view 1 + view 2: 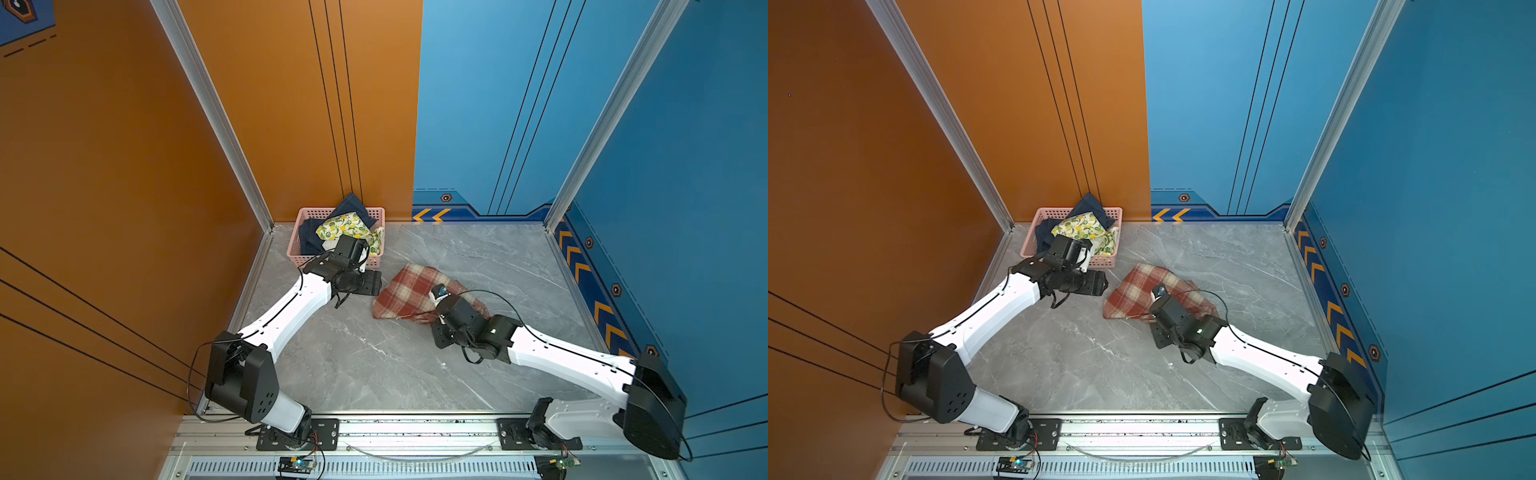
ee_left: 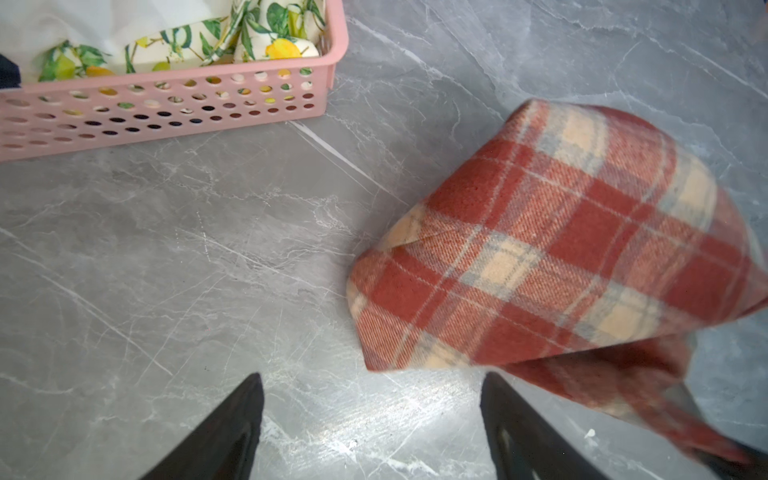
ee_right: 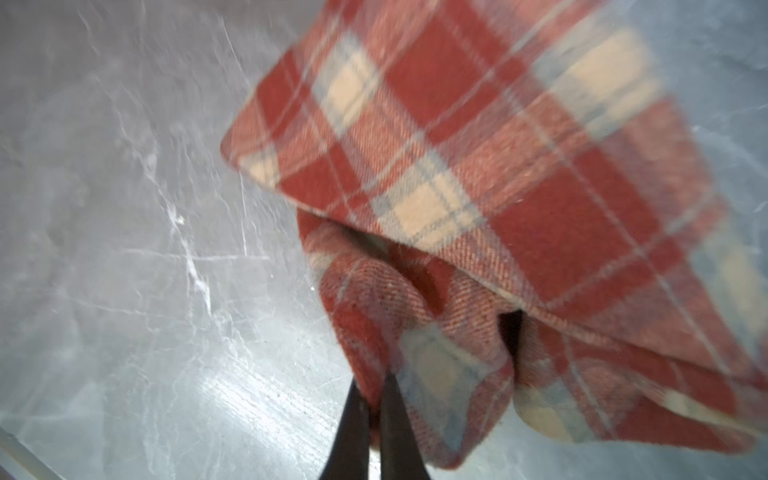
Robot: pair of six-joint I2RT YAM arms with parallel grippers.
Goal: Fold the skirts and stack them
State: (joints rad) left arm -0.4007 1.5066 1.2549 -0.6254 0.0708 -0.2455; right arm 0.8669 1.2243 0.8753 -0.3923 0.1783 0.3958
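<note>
A pink perforated basket (image 1: 297,258) sits in the far left corner of a grey marble-effect tabletop (image 1: 478,257), against an orange wall (image 1: 270,124) adjoining a blue, chevron-marked wall (image 1: 478,104).

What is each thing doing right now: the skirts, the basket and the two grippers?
plaid skirt: rumpled on the table, unfolded, one edge pinched.
lemon skirt: crumpled in the basket, on top.
denim skirt: crumpled in the basket, partly under the lemon skirt.
basket: upright, holding two skirts.
left gripper: open, empty, over the table.
right gripper: shut on the plaid skirt.
</note>
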